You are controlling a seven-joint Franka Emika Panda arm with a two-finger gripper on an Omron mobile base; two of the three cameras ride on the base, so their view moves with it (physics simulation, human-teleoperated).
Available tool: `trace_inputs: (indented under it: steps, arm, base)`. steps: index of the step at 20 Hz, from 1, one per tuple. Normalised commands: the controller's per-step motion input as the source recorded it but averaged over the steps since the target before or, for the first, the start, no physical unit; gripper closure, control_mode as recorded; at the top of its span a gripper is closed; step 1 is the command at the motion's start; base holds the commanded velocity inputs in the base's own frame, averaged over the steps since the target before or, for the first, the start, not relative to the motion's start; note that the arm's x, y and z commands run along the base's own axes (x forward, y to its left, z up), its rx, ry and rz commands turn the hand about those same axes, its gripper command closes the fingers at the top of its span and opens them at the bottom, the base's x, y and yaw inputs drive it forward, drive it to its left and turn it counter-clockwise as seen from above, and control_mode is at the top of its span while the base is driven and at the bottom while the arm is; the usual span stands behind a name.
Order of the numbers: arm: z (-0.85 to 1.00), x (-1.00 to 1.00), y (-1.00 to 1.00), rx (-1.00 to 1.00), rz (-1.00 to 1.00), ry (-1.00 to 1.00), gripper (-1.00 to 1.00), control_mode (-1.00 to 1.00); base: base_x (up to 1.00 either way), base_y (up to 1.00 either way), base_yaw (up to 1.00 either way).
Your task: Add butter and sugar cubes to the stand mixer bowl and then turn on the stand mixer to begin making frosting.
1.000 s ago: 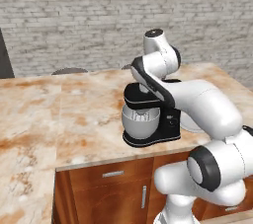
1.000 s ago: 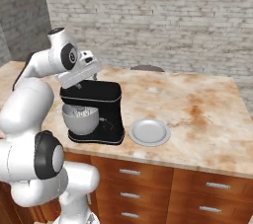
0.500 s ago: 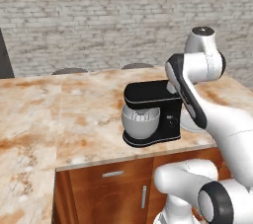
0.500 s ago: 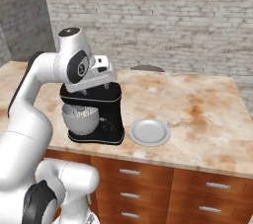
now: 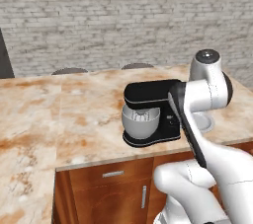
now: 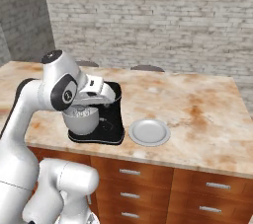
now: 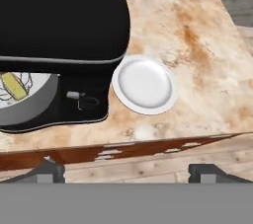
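Fingertips [image 7: 47, 171] of the gripper [image 7: 126, 172] stand at their widest spread in the hand view, one at each lower corner, with nothing between them. Above them runs the front edge of the counter [image 7: 197, 70], with wood cabinet fronts under it.

Arm pose: in the right base view the arm rises from the lower left, bends at a dark joint, and carries the gripper [image 6: 96, 93] in front of the stand mixer [image 6: 106, 119], partly covering the mixer's head. In the left base view the forearm crosses the right end of the stand mixer [image 5: 148, 112], so the gripper itself cannot be made out there.

Task items:
- The stand mixer [image 7: 64, 25] stands near the front edge of the counter [image 6: 207, 114], left of centre, head lowered over the stand mixer bowl [image 6: 80, 122].
- The stand mixer bowl [image 5: 141, 122] sits on the mixer's flat black base under the head; it is grey and upright.
- The butter [image 7: 14, 86], a pale yellow stick, lies inside the stand mixer bowl [image 7: 29, 104] at the left edge of the hand view, partly hidden by the mixer head.
- Sugar cubes cannot be identified in any view.

Surroundings: a white plate [image 6: 149, 132] lies flat on the counter just beside the right side of the mixer base, near the front edge. A brick wall [image 5: 123, 16] stands behind the counter [image 5: 49, 114].
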Motion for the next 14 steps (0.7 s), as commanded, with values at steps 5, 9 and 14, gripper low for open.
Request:
trace_inputs:
  steps: [5, 9, 14]
  arm:
    - [-0.45, -0.06, -0.12, 0.02, -0.32, 0.00, -1.00, -1.00]
    - [-0.48, -0.11, -0.09, 0.06, -0.10, 0.00, -1.00, -1.00]
    - [-0.25, -0.18, 0.00, 0.02, 0.00, 0.00, -1.00, -1.00]
  base:
    - [0.00, 0.00, 0.00]
    - [0.00, 0.00, 0.00]
    - [0.00, 0.00, 0.00]
